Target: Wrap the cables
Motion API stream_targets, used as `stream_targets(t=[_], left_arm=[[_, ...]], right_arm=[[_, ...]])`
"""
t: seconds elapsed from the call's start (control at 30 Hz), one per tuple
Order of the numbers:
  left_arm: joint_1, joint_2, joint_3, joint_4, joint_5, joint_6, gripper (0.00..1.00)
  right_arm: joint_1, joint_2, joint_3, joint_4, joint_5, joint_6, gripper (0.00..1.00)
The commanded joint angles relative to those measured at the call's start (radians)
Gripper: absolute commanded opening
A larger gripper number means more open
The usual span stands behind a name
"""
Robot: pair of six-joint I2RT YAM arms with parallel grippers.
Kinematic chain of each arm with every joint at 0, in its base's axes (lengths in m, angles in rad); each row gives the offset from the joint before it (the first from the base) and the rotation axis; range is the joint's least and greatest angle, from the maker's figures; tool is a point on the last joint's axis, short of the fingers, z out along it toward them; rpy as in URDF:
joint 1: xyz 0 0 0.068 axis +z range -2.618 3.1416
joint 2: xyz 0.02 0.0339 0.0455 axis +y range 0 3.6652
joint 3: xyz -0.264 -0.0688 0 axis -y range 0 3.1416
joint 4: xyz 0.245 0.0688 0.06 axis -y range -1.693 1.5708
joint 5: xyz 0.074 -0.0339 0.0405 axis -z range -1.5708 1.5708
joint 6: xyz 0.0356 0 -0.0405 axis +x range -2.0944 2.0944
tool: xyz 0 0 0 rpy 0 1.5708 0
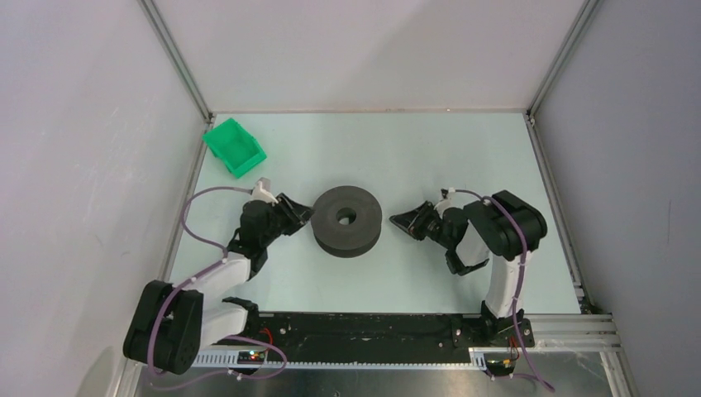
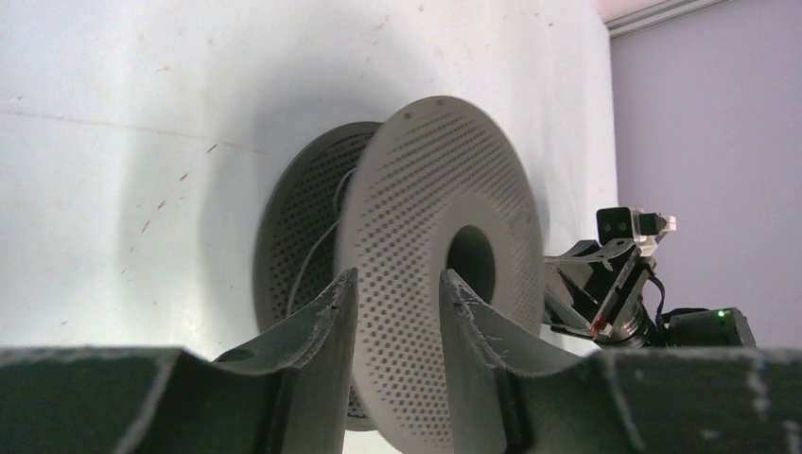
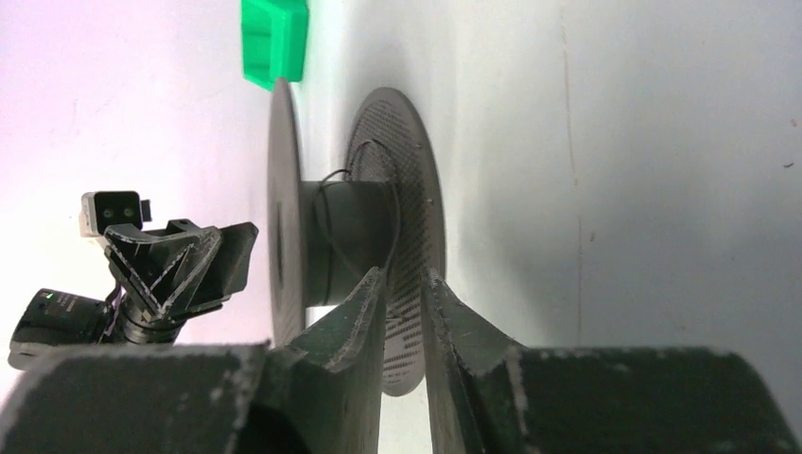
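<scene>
Flanking one black spool [image 1: 365,225], we are hovering two grippers: left gripper [image 1: 304,213] parted, right gripper [image 1: 397,222] narrowly parted; one thin cable [image 2: 312,253] on hub; one green bin [image 1: 236,147] beyond.

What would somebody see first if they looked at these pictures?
Most likely the big dark grey round spool lying flat in the middle of the pale table, with the left gripper and right gripper pointing at it from either side. Next, the bright green plastic bin in the far left corner. Thin black cable loops loosely round the spool's core.
</scene>
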Motion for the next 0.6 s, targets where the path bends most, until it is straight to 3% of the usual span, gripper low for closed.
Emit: stream_targets(t=[0.0,0.13,0.3,0.4,0.57], left_arm=[[-0.008,-0.086,0.065,0.010,-0.029,0.024,0.41],[-0.008,-0.168,0.074,-0.059,-0.101,0.062,0.41],[-0.008,-0.272,0.122,-0.182,-0.164,0.144,0.42],[-0.009,-0.364,0.216,-0.312,-0.192,0.229,0.43],[-0.008,-0.473,0.408,-0.497,-0.135,0.440,0.45]], right_arm=[[-0.038,-0.151,-0.046,-0.027,-0.025,-0.037,0.23],[-0.063,-0.354,-0.074,-0.209,-0.006,-0.120,0.23],[-0.035,-0.747,0.009,-0.744,0.153,-0.348,0.22],[0.024,-0.945,0.100,-1.100,0.282,-0.511,0.23],[0.125,-1.188,0.239,-1.383,0.412,-0.707,0.28]])
